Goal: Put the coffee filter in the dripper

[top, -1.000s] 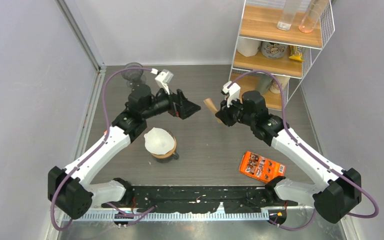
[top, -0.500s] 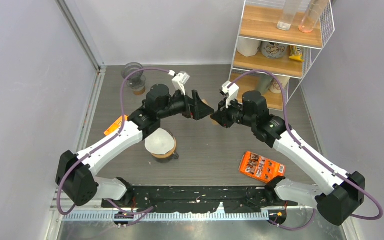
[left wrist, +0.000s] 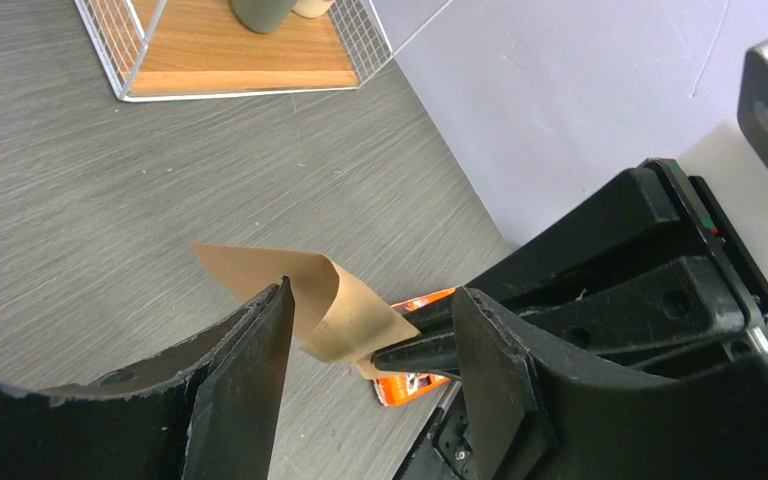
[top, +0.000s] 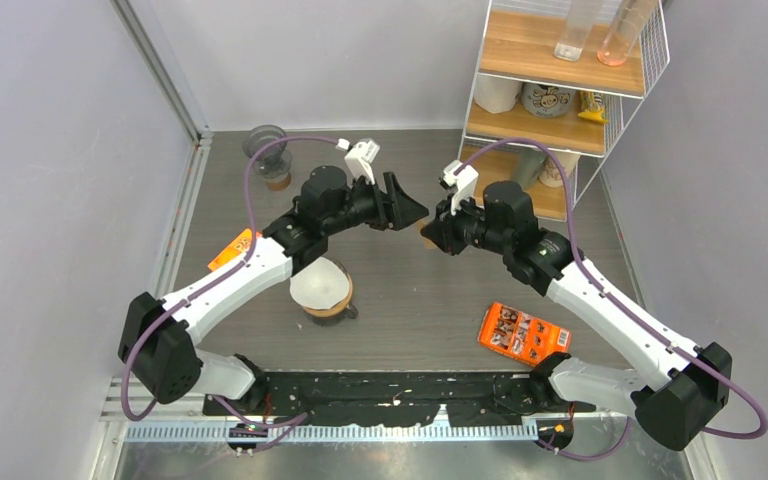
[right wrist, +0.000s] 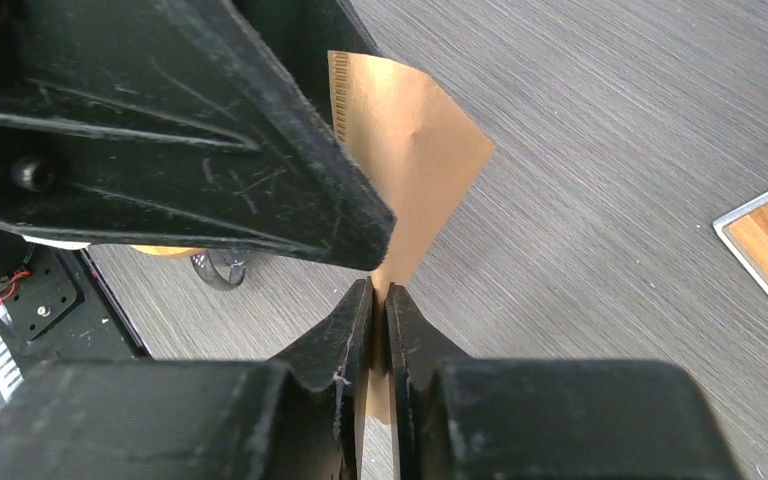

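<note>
Our right tool (right wrist: 380, 300) is clenched on the brown filter (right wrist: 410, 160), holding it above the desk (top: 420, 310). Our left tool (left wrist: 370, 300) is spread wide, one finger on each side of the filter's free end. The dripper (top: 318, 283) stands on the desk under our left arm, apart from the filter.

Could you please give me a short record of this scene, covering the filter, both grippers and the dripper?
coffee filter: brown paper, held in the air between the two grippers
right gripper: shut on one end of the filter
left gripper: open, fingers on either side of the filter
dripper: white, filter not yet in it
orange packet: lying flat, right of the dripper
</note>
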### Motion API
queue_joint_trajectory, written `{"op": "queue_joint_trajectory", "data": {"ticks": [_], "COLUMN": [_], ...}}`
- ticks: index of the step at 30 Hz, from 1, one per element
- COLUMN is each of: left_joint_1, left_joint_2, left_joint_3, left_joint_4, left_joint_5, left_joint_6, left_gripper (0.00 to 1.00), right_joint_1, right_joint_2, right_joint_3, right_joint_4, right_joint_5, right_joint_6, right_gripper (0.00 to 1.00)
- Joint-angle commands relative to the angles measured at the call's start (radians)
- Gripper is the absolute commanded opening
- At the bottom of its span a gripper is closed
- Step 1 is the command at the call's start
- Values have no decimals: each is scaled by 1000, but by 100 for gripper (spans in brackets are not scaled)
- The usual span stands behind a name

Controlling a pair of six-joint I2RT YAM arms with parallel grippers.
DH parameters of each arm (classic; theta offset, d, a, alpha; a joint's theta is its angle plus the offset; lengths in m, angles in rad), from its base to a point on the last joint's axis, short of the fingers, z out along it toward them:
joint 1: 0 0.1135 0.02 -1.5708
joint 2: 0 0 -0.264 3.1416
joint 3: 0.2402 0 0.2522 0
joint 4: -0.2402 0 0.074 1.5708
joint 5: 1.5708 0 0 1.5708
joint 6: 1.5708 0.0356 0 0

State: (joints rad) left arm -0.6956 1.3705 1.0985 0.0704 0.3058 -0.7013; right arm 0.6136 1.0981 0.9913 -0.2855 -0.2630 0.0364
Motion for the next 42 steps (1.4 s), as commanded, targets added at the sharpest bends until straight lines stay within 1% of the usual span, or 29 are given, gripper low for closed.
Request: {"op": "queue_joint_trajectory", "data": {"ticks": [1, 4, 8, 12, 16, 21, 22, 26, 27, 28, 29, 30, 31, 32, 33, 35, 37, 39, 40, 41, 42], "left_joint_1": [-11, -26, -30, -30, -30, -31, -30, -30, -30, -31, -30, -30, -29, -27, -24, -14, -2, 5, 8, 10, 11], "left_joint_2": [12, 9, 8, 22, 48, 60, 60, 56, 51, 46, 38, 32, 23, 13, 2, -22, -51, -99, -119, -143, -164], "left_joint_3": [45, 25, 24, 40, 75, 83, 82, 83, 83, 82, 77, 73, 67, 59, 50, 31, 16, -4, -18, -38, -52], "left_joint_4": [44, 85, 81, 58, 14, 25, 28, 26, 20, 20, 22, 26, 36, 49, 67, 98, 111, 114, 120, 124, 136], "left_joint_5": [-38, -78, -99, -97, -83, -71, -69, -58, -62, -63, -61, -58, -50, -37, -15, 36, 74, 104, 121, 142, 164], "left_joint_6": [-46, -72, -75, -76, -71, -75, -73, -50, -42, -31, -19, -7, 10, 28, 46, 83, 126, 177, 205, 227, 248], "left_gripper": [62, 55, 45, 29, 20, 11, 7, 2, 0, 0, 0, 0, 0, 0, 0, 0, 0, 0, 0, 0, 0], "right_joint_1": [10, 14, 19, 21, 24, 23, 24, 24, 23, 23, 23, 23, 23, 23, 22, 15, -9, -47, -90, -113, -169], "right_joint_2": [-10, -6, -8, -10, -15, -26, -29, -45, -50, -62, -68, -84, -93, -115, -126, -182, -228, -272, -284, -304, -310], "right_joint_3": [46, 47, 47, 47, 49, 43, 42, 36, 31, 29, 22, 18, 6, -1, -18, -54, -101, -161, -185, -234, -258], "right_joint_4": [10, 5, -5, -2, -1, -1, -1, -4, -4, -4, -4, -3, -3, 0, 2, 9, 34, 114, 148, 231, 282], "right_joint_5": [16, 36, 83, 86, 92, 91, 93, 114, 128, 135, 152, 164, 197, 218, 278, 365, 394, 353, 316, 196, 66], "right_joint_6": [0, -1, 0, -1, -2, -3, -3, 9, 17, 21, 34, 44, 70, 86, 129, 200, 265, 323, 342, 377, 396], "right_gripper": [16, 16, 16, 17, 17, 19, 20, 35, 44, 49, 57, 61, 71, 76, 88, 98, 96, 96, 96, 96, 95]}}
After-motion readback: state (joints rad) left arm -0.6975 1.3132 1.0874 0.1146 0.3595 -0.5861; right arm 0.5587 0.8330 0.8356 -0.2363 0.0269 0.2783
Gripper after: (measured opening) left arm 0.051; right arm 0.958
